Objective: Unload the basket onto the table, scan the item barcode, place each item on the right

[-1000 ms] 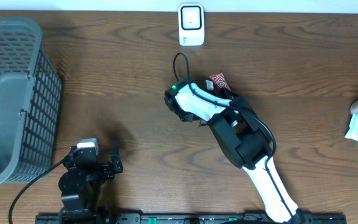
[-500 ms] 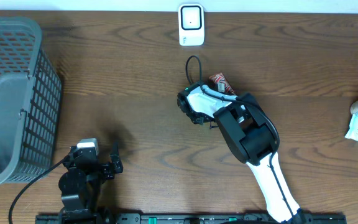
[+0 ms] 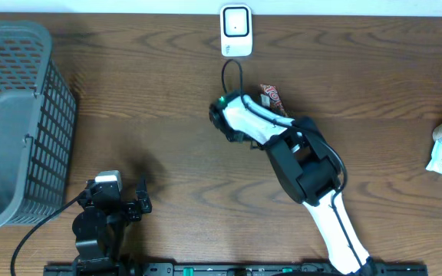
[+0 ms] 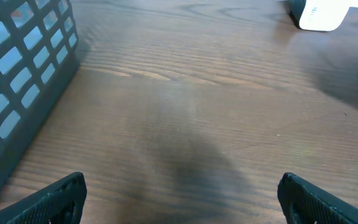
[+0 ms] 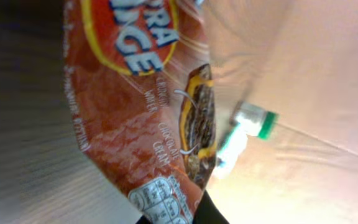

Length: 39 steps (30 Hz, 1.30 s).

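One snack wrapper (image 5: 135, 124), orange-red, pinched in the clenched right gripper (image 5: 176, 214); mid-frame overhead, near and below the white scanner (image 3: 235, 31). Left gripper (image 4: 182, 199) spread wide, empty, lower left. Step: picking up item. Next, likely: let go of wrapper on the table. Legible: "…NGE"; small print possibly "chocolate wafer", blurred.

The right arm (image 3: 301, 165) hides most of the orange wrapper (image 3: 272, 97), whose small print is blurred.
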Available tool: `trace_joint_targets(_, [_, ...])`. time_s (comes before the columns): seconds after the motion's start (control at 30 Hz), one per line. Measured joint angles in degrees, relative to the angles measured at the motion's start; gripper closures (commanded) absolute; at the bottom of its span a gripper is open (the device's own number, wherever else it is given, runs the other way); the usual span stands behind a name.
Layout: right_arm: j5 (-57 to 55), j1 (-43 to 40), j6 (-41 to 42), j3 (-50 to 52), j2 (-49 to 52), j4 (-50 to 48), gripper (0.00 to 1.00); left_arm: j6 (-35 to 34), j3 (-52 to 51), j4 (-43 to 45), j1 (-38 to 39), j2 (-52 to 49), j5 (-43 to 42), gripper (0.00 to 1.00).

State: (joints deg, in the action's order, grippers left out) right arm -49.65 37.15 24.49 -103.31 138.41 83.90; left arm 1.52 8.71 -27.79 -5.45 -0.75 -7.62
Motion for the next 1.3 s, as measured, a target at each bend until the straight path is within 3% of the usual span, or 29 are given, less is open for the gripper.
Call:
trace_joint_targets(0.2, [28.0,-2.7,-15.2,-3.2,-7.6,1.8,0.99,0.0,0.0,0.0,0.0,0.0,0.0,0.02])
trace_joint_targets(0.43, [54.5,-9.6,-27.1,-3.8,-17.6,5.1,0.99,0.0,0.0,0.0,0.0,0.0,0.0,0.02])
trace_joint_targets(0.73, [81.8,-23.2,-41.7,-1.7,-18.6,7.5,0.99,0.0,0.0,0.0,0.0,0.0,0.0,0.02])
trace_joint_targets(0.8, [83.7,-25.5,-42.8,-0.5,-18.6,7.6,0.89,0.0,0.0,0.0,0.0,0.0,0.0,0.02])
trace_joint_targets(0.87, [84.3,-27.0,-43.2,0.3,-18.6,7.9,0.68,0.0,0.0,0.0,0.0,0.0,0.0,0.02])
trace_joint_targets(0.9, [84.3,-27.2,-43.2,0.4,-18.6,8.0,0.52,0.0,0.0,0.0,0.0,0.0,0.0,0.02])
trace_joint_targets(0.93, [84.1,-27.0,-43.1,0.4,-18.6,8.0,0.09,0.0,0.0,0.0,0.0,0.0,0.0,0.02])
trace_joint_targets(0.97, [83.8,-26.6,-43.0,0.4,-18.6,8.0,0.01,0.0,0.0,0.0,0.0,0.0,0.0,0.02])
trace_joint_targets(1.1, [79.4,-23.2,-40.6,0.5,-18.6,7.9,0.01,0.0,0.0,0.0,0.0,0.0,0.0,0.02])
trace_joint_targets(1.3, [62.6,-13.1,-28.6,0.5,-18.6,6.5,0.01,0.0,0.0,0.0,0.0,0.0,0.0,0.02])
